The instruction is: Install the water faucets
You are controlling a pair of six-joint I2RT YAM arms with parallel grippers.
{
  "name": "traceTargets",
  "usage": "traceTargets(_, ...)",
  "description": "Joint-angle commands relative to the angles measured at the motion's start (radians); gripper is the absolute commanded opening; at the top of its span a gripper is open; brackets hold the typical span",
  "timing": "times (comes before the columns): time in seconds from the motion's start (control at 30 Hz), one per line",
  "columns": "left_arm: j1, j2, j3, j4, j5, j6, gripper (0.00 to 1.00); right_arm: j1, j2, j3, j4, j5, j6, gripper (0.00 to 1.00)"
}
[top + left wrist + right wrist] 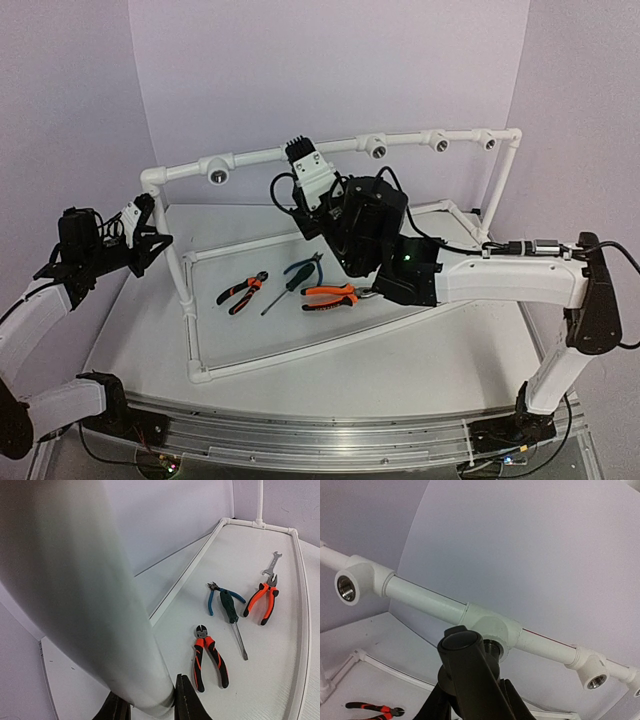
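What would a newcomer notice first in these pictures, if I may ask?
The right arm's fingers hold a dark tap at a socket on the white pipe rail. The left fingers clamp the frame's corner post; orange-handled pliers lie on the table.

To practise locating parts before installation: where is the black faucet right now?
In the right wrist view, the black faucet sits low and centre, held by the right gripper at the middle socket fitting of the white pipe.
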Motion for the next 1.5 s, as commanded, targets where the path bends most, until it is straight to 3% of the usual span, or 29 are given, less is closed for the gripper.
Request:
traceTargets(0.0, -0.035, 0.039, -0.089, -0.339, 0.071, 0.195, 0.0, -0.037, -0.04, -0.046, -0.017, 0.066, 0.358, 0.0)
traceTargets(0.17, -0.035, 0.029, -0.098, -0.336, 0.071, 0.19, 0.0, -0.057, -0.061, -0.095, -0.016, 0.064, 0.594, 0.0)
traceTargets(0.3, -0.035, 0.021, -0.107, -0.335, 0.069, 0.189, 0.0, -0.06, -0.056, -0.101, -0.016, 0.059, 0.663, 0.0)
traceTargets(0.9, -0.035, 0.023, -0.111, -0.326, 0.066, 0.195, 0.0, -0.059, -0.039, -0.071, -0.029, 0.076, 0.565, 0.0)
traceTargets(1.13, -0.035, 0.025, -0.109, -0.329, 0.064, 0.197, 0.0, -0.06, -0.062, -0.064, -0.042, 0.001, 0.543, 0.53)
traceTargets(1.3, -0.035, 0.028, -0.107, -0.329, 0.064, 0.198, 0.0, -0.054, -0.12, -0.09, -0.076, -0.058, 0.543, 0.71)
traceTargets(1.47, -0.035, 0.03, -0.108, -0.326, 0.066, 0.198, 0.0, -0.048, -0.199, -0.161, -0.104, -0.106, 0.475, 0.8)
